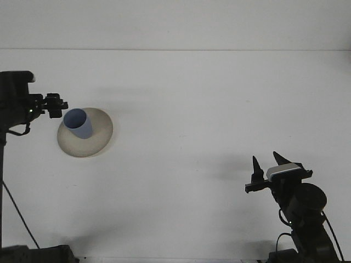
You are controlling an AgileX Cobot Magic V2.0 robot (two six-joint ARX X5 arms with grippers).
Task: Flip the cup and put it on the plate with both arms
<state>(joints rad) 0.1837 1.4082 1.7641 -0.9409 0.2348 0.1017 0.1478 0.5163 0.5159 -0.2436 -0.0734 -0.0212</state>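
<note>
We see the blue cup (78,123) standing mouth-up on the beige plate (97,137), our left gripper (56,106) released just beside it, our right gripper (267,168) spread and empty

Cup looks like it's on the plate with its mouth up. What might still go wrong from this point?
1. The blue cup sits toward the left edge of the plate and appears tilted, so it may tip.
2. The left gripper is close beside the cup's rim; a sideways move might clip it.
3. The right gripper is far off, so it probably couldn't steady the cup in time.
</note>
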